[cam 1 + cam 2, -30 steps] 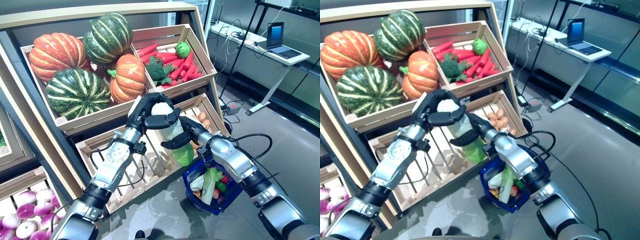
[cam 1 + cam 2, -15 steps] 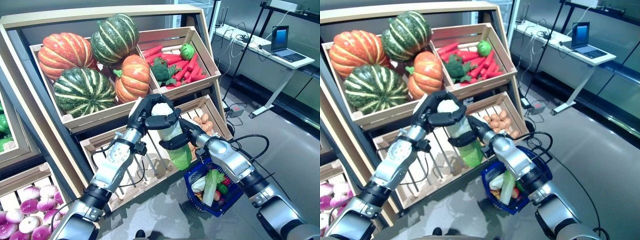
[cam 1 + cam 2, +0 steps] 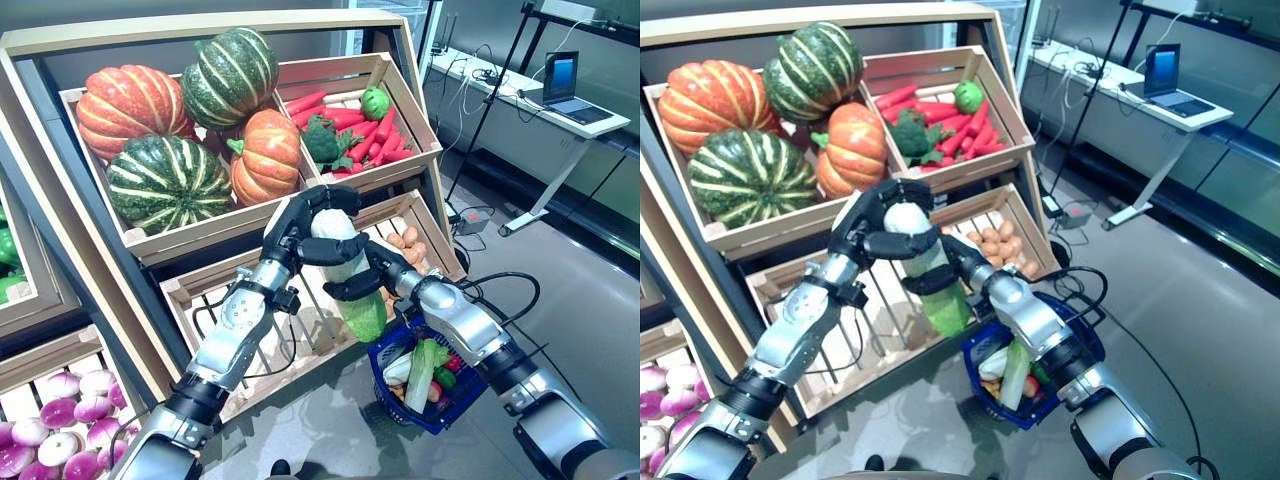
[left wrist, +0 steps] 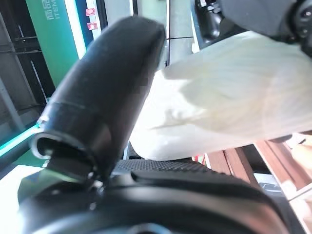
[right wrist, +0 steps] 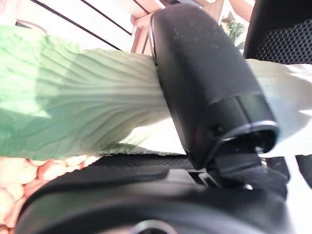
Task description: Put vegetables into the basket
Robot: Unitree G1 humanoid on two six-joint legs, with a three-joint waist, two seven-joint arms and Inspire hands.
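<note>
I have both hands curled on the cabbage (image 3: 345,268), left hand (image 3: 300,222) at its white end, right hand (image 3: 368,278) just below, steadying it above the wooden crate.

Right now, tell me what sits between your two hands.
A napa cabbage: the left hand grips its white end, the right hand its middle, green tip hanging near the blue basket. The left eye view shows it.

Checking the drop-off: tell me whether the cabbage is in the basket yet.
No: both the left hand and right hand grip the cabbage above the wooden crate beside the blue basket.
</note>
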